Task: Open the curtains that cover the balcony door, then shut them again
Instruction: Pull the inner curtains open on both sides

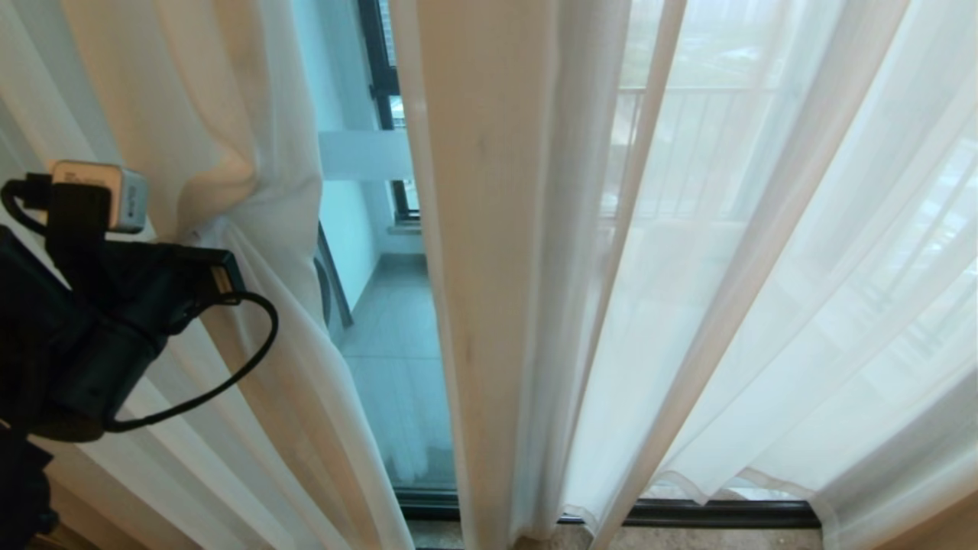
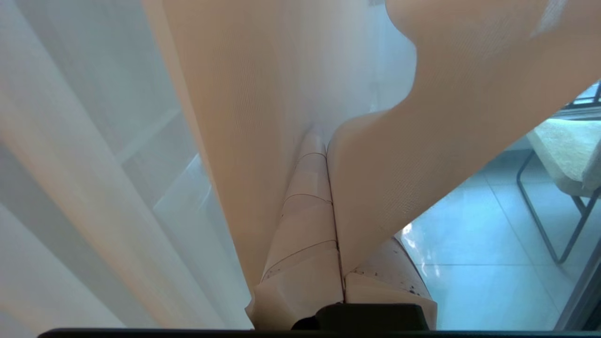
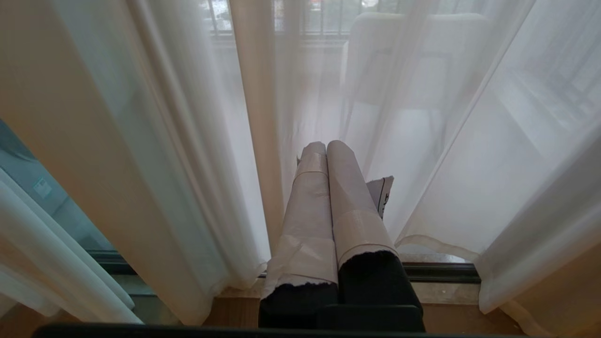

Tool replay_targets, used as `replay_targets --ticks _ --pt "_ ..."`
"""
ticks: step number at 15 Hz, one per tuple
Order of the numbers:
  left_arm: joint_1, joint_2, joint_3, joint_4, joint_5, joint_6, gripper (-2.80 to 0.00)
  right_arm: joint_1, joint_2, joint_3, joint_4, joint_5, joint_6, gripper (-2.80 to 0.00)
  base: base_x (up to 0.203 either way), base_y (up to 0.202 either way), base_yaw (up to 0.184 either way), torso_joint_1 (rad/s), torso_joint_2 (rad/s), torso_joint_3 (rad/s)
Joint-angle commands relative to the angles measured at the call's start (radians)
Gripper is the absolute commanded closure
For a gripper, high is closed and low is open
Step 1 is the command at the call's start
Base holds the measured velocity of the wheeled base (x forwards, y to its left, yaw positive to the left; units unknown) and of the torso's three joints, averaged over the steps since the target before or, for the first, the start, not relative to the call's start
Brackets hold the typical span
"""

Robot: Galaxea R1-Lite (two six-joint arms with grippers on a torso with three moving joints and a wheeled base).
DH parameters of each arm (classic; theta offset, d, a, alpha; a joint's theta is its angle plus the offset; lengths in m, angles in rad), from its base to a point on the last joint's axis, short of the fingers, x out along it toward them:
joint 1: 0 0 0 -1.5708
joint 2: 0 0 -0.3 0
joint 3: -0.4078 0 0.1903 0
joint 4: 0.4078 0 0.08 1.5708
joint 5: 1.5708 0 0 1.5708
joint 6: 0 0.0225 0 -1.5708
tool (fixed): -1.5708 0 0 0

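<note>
Head view shows the sheer white curtains [image 1: 726,252] hanging in soft folds in front of the balcony door [image 1: 382,336]. A gap stands open between two panels, and through it you can see the door's glass, a dark frame piece [image 1: 380,84] high up, and the pale tiled balcony floor [image 1: 397,382] beyond the glass. Left of that gap, the left gripper [image 1: 200,229] is up against the left curtain panel [image 1: 252,153], and the cloth bunches into a pinched knot right where the black arm ends. A black cable [image 1: 229,374] loops below the arm, near the gap. Left wrist view shows the two taped fingers [image 2: 305,220] pressed close together, clenched on a fold of the curtain [image 2: 263,94], with cloth draped over and around them. Beside that fold, through the glass, there is a chair with thin dark legs [image 2: 558,197] on the balcony floor. Right wrist view shows the right gripper [image 3: 326,150] held out level, well above the door's dark bottom track [image 3: 436,272]. Its taped fingers [image 3: 347,197] are squeezed together with nothing between them, pointing at the curtain folds [image 3: 422,117] and apart from them. The curtain's wavy hem [image 3: 432,244] hangs just above the track.
</note>
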Motion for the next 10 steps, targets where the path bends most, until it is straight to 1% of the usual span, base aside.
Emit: replay_targets --ticks 1,5,10 --pt "0.003 -0.020 0.018 -0.008 0.002 0.000 0.00 0.000 0.000 0.000 0.000 0.000 0.001 0.00 0.000 0.000 0.000 0.000 0.00 0.000" --pt "0.028 -0.033 0.051 -0.011 0.002 -0.004 0.00 0.000 0.000 0.000 0.000 0.000 0.001 0.00 0.000 0.000 0.000 0.000 0.00 0.000" --pt "0.088 -0.045 0.062 -0.012 0.000 -0.001 0.00 0.000 0.000 0.000 0.000 0.000 0.001 0.00 0.000 0.000 0.000 0.000 0.00 0.000"
